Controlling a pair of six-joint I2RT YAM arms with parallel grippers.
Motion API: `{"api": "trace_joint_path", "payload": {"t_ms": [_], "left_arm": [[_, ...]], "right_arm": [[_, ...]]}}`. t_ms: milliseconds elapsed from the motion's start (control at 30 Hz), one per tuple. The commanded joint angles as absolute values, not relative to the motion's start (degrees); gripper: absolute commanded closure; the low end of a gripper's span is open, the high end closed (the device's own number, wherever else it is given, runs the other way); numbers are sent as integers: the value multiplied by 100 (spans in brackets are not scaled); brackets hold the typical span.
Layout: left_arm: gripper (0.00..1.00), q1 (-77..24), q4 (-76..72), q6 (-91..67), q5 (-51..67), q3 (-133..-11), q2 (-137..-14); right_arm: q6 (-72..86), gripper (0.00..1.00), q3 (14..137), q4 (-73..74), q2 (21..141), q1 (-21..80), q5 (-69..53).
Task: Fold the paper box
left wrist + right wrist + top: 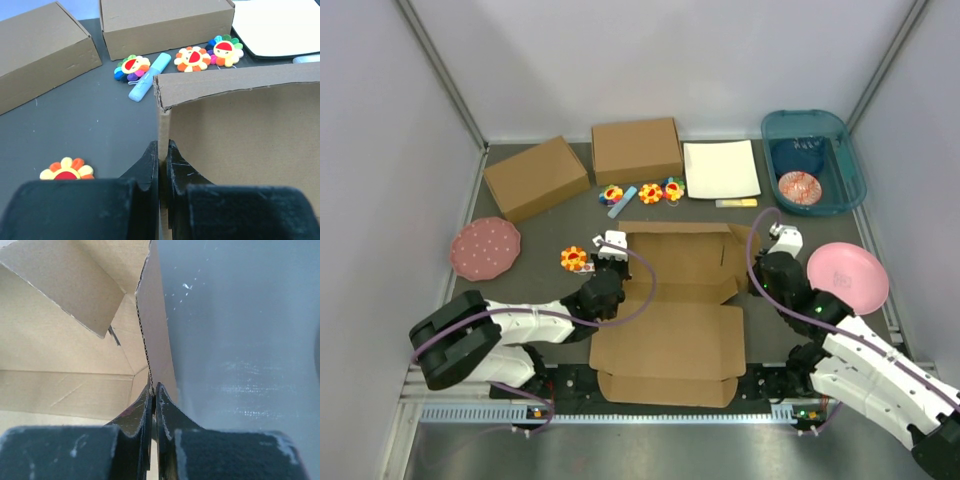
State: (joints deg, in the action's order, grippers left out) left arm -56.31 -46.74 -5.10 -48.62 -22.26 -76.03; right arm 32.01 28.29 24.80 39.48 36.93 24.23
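Paper box [680,270] partly formed: side walls pinched upright, one in left gripper [162,150], other in right gripper [154,390]; lid panel flat at table [535,250] near edge.

2 arms reaching inward, both grippers clamped tight.
The left arm [510,335] lies low, elbow folded out to its left and forearm stretched toward the middle. The left gripper [162,150] has its jaws pressed almost together on one wall of the paper box [680,300]. The right arm [850,345] angles up and inward from its base, and the right gripper [154,390] pinches the opposite wall likewise.
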Motion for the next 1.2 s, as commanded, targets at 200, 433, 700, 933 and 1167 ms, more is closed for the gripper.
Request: {"api": "trace_joint_path", "payload": {"t_ms": [200, 433, 700, 933, 1167], "left_arm": [[100, -5853, -5607, 342, -4834, -2153, -7971], [100, -5994, -5836, 378, -4983, -2136, -8139], [100, -6003, -5853, 290, -4896, -2127, -8139], [100, -6012, -5915, 308, -4957, -2022, -8130], [100, -6012, -5950, 255, -4992, -1890, -8077]], "right_arm": [[3357, 100, 3655, 2320, 3964, 3674, 1021], [3419, 100, 3727, 2277, 4104, 3683, 695], [3147, 100, 3349, 1934, 4385, 3683, 132], [2953, 56, 3340, 2188, 4158, 3691, 509], [2717, 41, 3489, 2461, 3982, 3683, 721]]}}
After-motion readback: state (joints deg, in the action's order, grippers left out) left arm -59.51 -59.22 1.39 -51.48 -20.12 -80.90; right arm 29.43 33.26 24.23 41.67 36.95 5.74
